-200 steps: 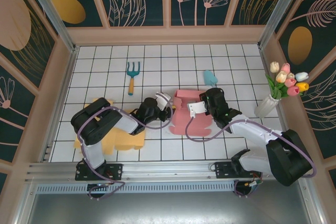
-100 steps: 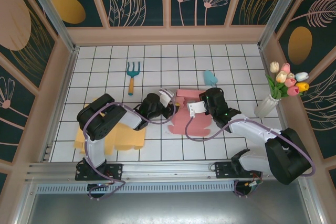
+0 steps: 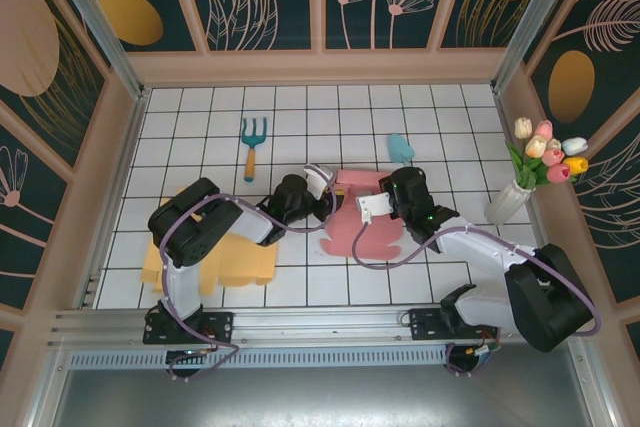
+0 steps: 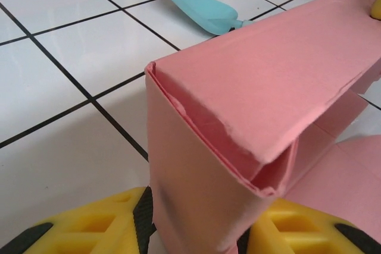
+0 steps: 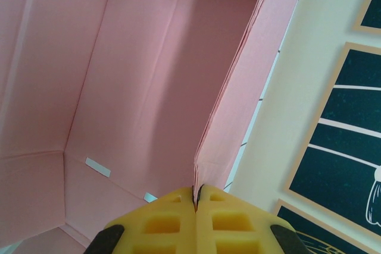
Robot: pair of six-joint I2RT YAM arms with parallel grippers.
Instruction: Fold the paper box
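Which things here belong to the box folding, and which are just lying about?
In the job: pink paper box; left pincer, around its folded wall; right pincer, pinching its side wall.
Lying about: blue garden fork; light-blue scoop; vase of tulips; yellow sheet under the left arm.

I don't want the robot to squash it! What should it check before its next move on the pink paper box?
1. Right gripper pinched shut on a wall of the pink paper box: ok.
2. Left gripper has a finger on each side of the folded wall: ok.
3. Left grip tight: cannot tell.
4. Folded wall's edge neat: not ok, it is crinkled.
5. Light-blue plastic scoop apart from the box: ok.
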